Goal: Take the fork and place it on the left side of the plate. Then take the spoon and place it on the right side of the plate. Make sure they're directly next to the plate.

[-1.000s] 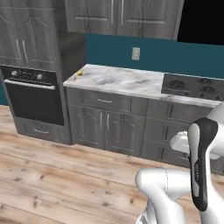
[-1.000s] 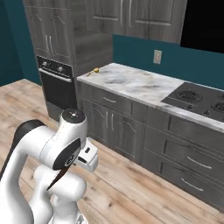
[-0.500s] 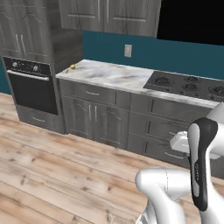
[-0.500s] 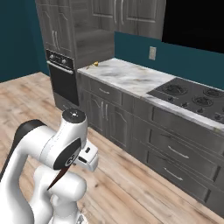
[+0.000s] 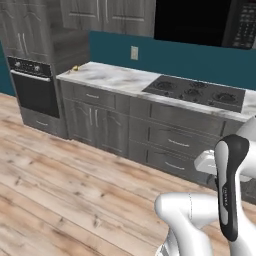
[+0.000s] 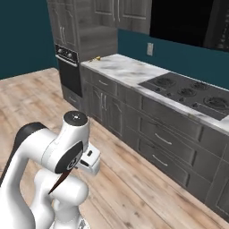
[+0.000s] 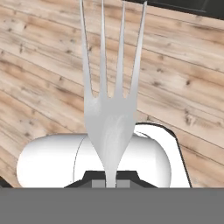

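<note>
The pincer (image 7: 110, 183) is sitting closed tight on the slim fork with the silver tined head (image 7: 110, 109), gripping it at the narrow neck just below the head. In the hand view the four tines are pointing straight away from the pincer, over the light wooden plank floor (image 7: 39, 83). In the right base view a thin dark brown handle (image 6: 60, 182) is sticking out below the folded white arm, slanting down toward the base.

The arm is staying tucked close to its own body, well apart from the kitchen units. Beyond the floor, a run of dark grey cabinets (image 5: 105, 125) is carrying a grey-white marbled worktop (image 5: 112, 77). A black four-burner hob (image 5: 197, 92) is lying set into the worktop's right part. At the worktop's far left corner a small yellow thing (image 5: 75, 67) is resting, too small to identify. A black built-in oven (image 5: 32, 92) is standing just beside that end, within a tall grey cabinet, and a teal wall (image 5: 190, 60) is rising behind the worktop.
</note>
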